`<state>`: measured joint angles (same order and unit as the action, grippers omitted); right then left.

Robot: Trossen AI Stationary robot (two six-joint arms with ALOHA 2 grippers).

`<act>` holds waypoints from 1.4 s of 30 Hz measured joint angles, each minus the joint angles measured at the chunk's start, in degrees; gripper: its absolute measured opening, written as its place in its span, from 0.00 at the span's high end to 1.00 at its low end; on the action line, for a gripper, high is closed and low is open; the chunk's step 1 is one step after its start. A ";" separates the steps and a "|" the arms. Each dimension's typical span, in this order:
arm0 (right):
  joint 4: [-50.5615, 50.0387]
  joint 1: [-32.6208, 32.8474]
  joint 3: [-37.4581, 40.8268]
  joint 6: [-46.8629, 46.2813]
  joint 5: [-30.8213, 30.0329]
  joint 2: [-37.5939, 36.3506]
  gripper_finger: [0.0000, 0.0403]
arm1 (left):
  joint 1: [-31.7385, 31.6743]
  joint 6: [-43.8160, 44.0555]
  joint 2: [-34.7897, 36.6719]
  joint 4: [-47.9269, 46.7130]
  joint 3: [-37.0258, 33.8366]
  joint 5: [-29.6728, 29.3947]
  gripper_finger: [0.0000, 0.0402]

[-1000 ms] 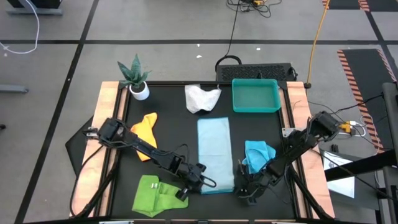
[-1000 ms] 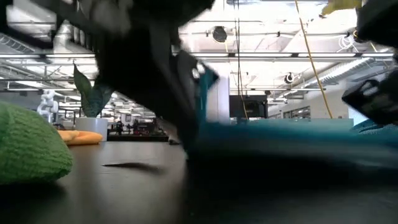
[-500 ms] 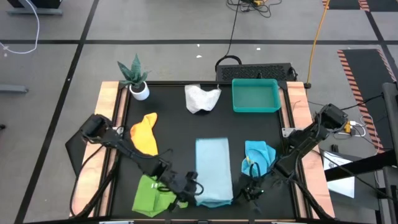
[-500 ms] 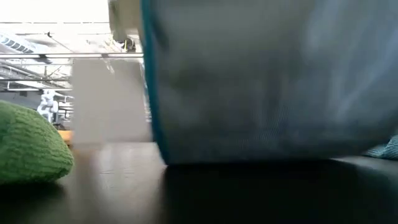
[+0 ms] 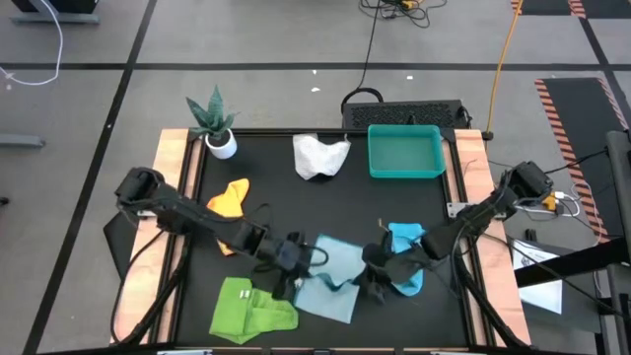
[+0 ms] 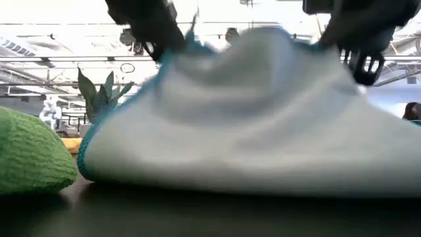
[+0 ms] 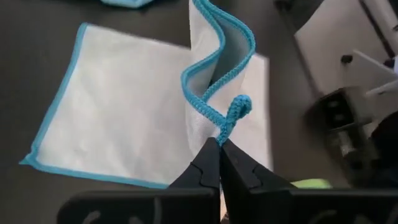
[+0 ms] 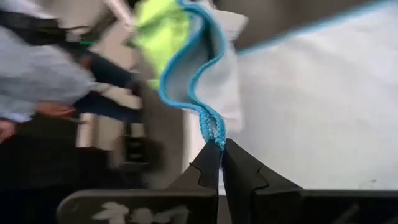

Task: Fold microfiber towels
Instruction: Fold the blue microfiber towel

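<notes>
No readable text, label, brand, number or sign anywhere in these views.

Bright, even light falls from ceiling strips overhead, so shadows on the dark surface [image 5: 276,197] stay faint. From table height the light blue towel [image 6: 250,118] looms close and smeared, and the strips behind it glare white. The right wrist's background is streaked; the left wrist's is sharper.
</notes>
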<state>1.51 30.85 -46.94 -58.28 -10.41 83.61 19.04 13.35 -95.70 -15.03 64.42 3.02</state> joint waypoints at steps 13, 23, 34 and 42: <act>-15.23 -5.41 0.02 -7.37 -1.92 0.00 1.00 | -12.53 -11.43 -0.49 2.35 -3.14 4.83 1.00; -4.22 -3.76 -0.04 -9.90 -1.25 -1.00 1.00 | -13.85 -13.79 -3.04 6.09 -3.08 11.33 1.00; -13.37 -3.92 0.88 -18.03 -4.55 -0.63 1.00 | -16.95 -15.98 -6.71 7.70 -3.17 10.87 0.99; -13.76 -4.65 3.72 -20.71 -4.56 -0.66 1.00 | -17.46 -17.21 -8.26 9.71 -3.14 10.12 0.98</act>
<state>-12.25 26.20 -43.22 -78.99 -14.98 82.96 1.58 -3.86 -103.96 -5.32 61.28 13.14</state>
